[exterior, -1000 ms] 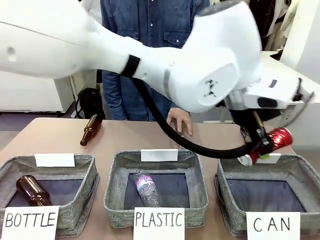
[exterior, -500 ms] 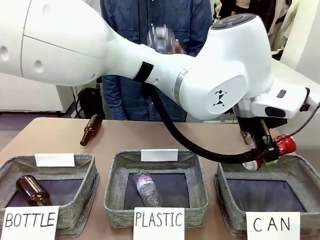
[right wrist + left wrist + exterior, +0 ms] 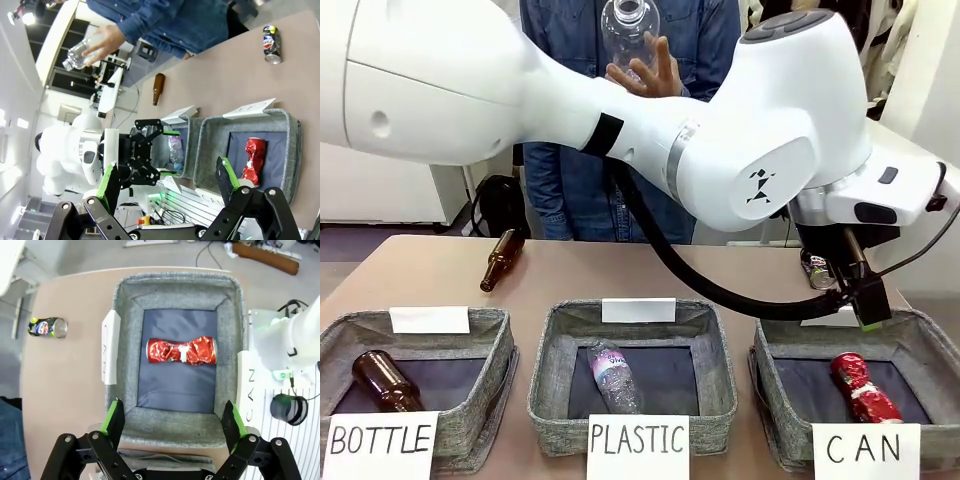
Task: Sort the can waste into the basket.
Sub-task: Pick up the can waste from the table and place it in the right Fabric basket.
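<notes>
Bright, even indoor light — sharp frames, wrist views edge-warped.

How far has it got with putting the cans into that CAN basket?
Done: the red can lies on the floor of the CAN basket. In hand: nothing; the left gripper hangs open above that basket, and the right gripper is open too. Left: the dark printed can lies on its side on the table, outside the basket.

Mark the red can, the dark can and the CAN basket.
red can (image 3: pixel 181 351): left wrist view, on its crushed middle.
dark can (image 3: pixel 47 327): left wrist view, on its printed side.
CAN basket (image 3: pixel 129 365): left wrist view, on a grey side wall.
</notes>
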You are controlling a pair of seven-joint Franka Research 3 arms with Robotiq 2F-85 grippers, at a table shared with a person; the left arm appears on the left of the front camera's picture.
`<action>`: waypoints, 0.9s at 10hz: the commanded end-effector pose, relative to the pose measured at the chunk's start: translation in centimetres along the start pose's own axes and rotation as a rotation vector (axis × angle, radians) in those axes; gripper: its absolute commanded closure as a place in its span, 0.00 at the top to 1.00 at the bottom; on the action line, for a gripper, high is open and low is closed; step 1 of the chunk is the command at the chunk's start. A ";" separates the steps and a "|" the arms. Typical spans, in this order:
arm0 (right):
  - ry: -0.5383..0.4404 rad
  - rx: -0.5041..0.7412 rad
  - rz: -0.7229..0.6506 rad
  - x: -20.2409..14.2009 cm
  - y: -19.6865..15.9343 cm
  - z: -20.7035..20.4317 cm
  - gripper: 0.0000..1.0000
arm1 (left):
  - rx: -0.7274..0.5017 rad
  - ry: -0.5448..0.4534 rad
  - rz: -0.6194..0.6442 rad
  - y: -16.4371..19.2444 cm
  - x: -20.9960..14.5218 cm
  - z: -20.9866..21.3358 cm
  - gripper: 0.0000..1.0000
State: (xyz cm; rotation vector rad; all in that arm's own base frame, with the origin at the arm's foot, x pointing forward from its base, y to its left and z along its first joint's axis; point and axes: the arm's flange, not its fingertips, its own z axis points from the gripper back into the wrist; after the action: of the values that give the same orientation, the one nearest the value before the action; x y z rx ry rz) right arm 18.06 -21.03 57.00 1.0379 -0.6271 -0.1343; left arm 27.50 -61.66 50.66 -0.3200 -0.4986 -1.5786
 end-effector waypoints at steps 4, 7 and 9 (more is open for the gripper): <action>-0.008 0.017 -0.012 0.3 0.6 0.0 1.00 | -0.105 0.068 0.038 -0.8 -3.3 4.9 1.00; -0.008 0.017 -0.012 0.3 0.6 0.0 1.00 | -0.258 0.234 -0.001 -2.8 -14.2 13.8 1.00; -0.008 0.017 -0.012 0.3 0.6 0.0 1.00 | -0.191 0.146 0.227 -2.0 -21.7 21.4 1.00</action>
State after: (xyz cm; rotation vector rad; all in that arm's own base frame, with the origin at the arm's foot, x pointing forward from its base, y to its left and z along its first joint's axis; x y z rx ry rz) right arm 18.09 -21.03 56.99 1.0383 -0.6264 -0.1345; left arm 25.51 -38.64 57.76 -0.4040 -0.1388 -1.5104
